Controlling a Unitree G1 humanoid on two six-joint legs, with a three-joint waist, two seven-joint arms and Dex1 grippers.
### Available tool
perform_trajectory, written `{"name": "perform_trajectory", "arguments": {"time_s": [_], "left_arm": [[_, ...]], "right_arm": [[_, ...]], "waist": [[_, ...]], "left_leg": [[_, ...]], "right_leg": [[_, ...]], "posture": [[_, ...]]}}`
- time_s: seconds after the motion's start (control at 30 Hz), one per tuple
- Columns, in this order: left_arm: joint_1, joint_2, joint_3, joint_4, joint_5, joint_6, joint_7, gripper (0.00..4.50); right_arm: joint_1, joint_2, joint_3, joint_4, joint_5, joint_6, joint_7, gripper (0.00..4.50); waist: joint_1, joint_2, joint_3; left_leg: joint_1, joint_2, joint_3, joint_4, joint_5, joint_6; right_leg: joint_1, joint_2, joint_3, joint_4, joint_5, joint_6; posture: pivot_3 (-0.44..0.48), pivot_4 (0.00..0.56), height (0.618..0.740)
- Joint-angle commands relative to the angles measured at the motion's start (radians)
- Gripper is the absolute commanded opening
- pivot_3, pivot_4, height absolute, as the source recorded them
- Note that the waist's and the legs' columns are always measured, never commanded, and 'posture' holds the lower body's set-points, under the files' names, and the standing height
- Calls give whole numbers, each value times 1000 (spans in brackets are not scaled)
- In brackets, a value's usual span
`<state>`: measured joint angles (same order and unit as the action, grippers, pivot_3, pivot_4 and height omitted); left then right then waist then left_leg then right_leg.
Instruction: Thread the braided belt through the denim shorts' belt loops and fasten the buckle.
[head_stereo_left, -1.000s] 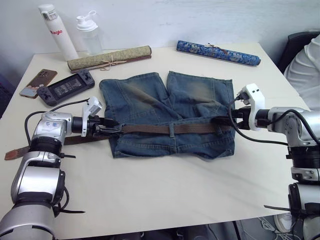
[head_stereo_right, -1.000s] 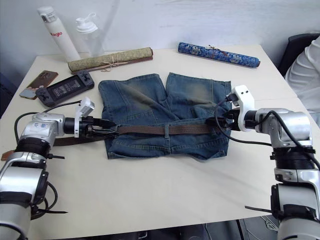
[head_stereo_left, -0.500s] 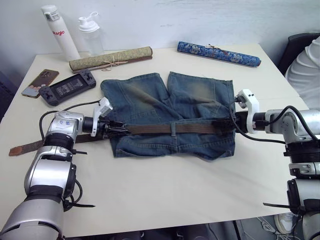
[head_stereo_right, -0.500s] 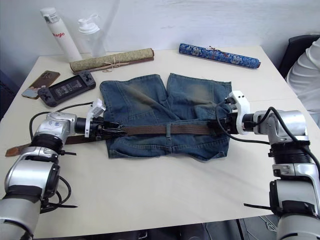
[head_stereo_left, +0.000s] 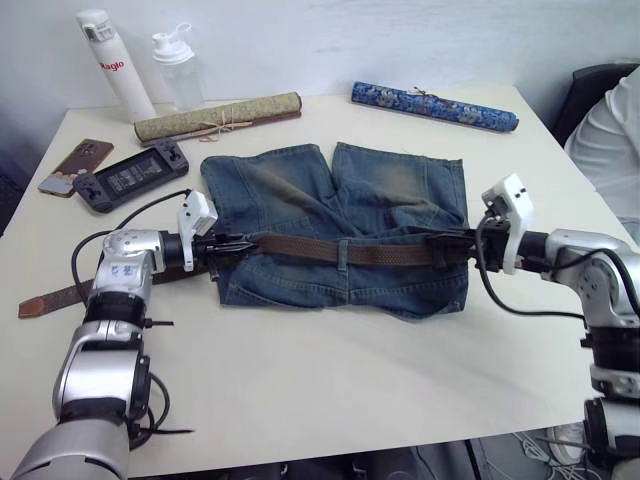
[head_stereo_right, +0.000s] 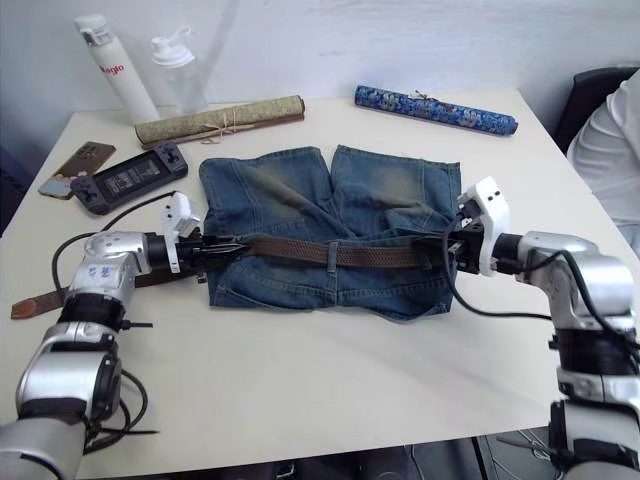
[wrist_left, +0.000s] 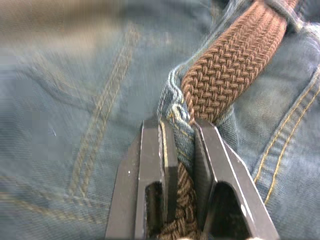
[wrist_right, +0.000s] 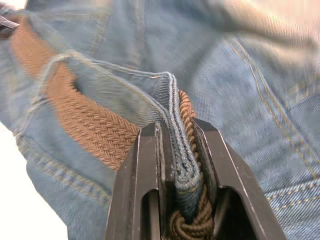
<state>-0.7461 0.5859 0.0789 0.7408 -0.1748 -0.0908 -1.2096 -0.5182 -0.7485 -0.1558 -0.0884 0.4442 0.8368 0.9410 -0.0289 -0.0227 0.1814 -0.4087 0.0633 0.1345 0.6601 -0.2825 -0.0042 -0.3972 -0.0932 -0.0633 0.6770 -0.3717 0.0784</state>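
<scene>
The denim shorts (head_stereo_left: 330, 190) lie flat on the table with the waistband toward me. The braided belt (head_stereo_left: 385, 254) runs along the waistband and passes under a belt loop (head_stereo_left: 343, 253) at the middle. Its leather-tipped tail (head_stereo_left: 45, 300) trails off onto the table at the left. My left gripper (head_stereo_left: 232, 245) is shut on the belt and the waistband's left edge (wrist_left: 172, 107). My right gripper (head_stereo_left: 447, 247) is shut on the folded waistband (wrist_right: 177, 115) and belt (wrist_right: 95, 125) at the right edge. The buckle is hidden.
At the back stand a white bottle (head_stereo_left: 115, 65) and a clear bottle (head_stereo_left: 178, 70), with a rolled olive mat (head_stereo_left: 218, 117) and a blue patterned roll (head_stereo_left: 433, 105). A game console (head_stereo_left: 130, 177) and phone (head_stereo_left: 62, 167) lie at left. A person (head_stereo_left: 610, 140) sits at right.
Both grippers have closed on the belt and waistband ends. The left gripper has shifted slightly inward toward the shorts, and the waistband now sits drawn taut between the two.
</scene>
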Motion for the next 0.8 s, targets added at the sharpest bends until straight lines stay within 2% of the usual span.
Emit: {"name": "perform_trajectory", "arguments": {"time_s": [0.03, 0.1, 0.17, 0.27, 0.33, 0.4, 0.43, 0.5, 0.67, 0.8], "left_arm": [[161, -3, 55, -291, -24, -216, 79, 400], [301, 4, 68, -424, -4, -430, 95, 400], [402, 14, 90, -471, 5, -599, 111, 400], [470, 65, 107, -359, 48, -882, 131, 400], [484, 100, 106, -268, 77, -987, 153, 400], [497, 139, 62, -186, 83, -1118, 144, 400], [496, 160, 38, -128, 109, -1176, 144, 400], [478, 196, 5, -13, 188, -1241, 169, 400], [453, 258, -78, 113, 254, -1296, 238, 400], [461, 310, -146, 182, 313, -1334, 280, 400]], "right_arm": [[131, -30, -46, -211, -51, -260, 21, 236], [305, -67, -33, -316, -143, -463, 58, 236], [480, -127, -3, -351, -280, -702, 91, 236], [641, -174, -1, -327, -422, -971, 67, 236], [701, -203, -1, -290, -498, -1090, 46, 236], [748, -245, 8, -249, -567, -1136, 39, 236], [760, -256, 17, -243, -574, -1086, 45, 236], [752, -262, 39, -239, -580, -995, 41, 236], [736, -289, 66, -213, -633, -921, 16, 236], [821, -362, 49, -219, -649, -945, 42, 236]], "waist": [[1, 0, 0], [3, 0, 0], [6, 0, 0], [12, -1, 0], [15, -1, 0], [14, 0, 0], [13, -1, 0], [11, -1, -1], [5, 1, -3], [4, 6, -14]], "left_leg": [[0, 0, 0, 0, 0, 0], [3, 0, -1, -1, -1, -1], [3, 0, -1, -1, -1, -1], [5, -1, -2, -1, -1, 0], [8, -1, 0, -1, -1, 0], [14, -1, 1, -2, -2, 1], [21, -1, 1, -5, -5, 1], [24, -1, 2, -9, -6, 2], [24, -1, 2, -9, -6, 2], [25, -1, 2, -10, -9, 7]], "right_leg": [[0, 0, 0, -1, 0, 0], [3, -1, 2, -3, 0, 0], [4, -1, 2, -6, 0, 0], [8, -1, 1, -9, 1, 1], [9, -1, -2, -9, 2, 3], [15, -1, -3, -11, 2, 3], [22, -1, -3, -15, 2, 3], [24, -1, -2, -18, 2, 3], [24, -1, -2, -17, 2, 3], [25, -2, -2, -17, 2, 3]], "posture": [[0, 150, 737], [0, 150, 737], [0, 150, 737], [0, 150, 737], [0, 150, 737], [0, 150, 737], [0, 150, 737], [0, 150, 737], [0, 150, 737], [0, 150, 737]]}}
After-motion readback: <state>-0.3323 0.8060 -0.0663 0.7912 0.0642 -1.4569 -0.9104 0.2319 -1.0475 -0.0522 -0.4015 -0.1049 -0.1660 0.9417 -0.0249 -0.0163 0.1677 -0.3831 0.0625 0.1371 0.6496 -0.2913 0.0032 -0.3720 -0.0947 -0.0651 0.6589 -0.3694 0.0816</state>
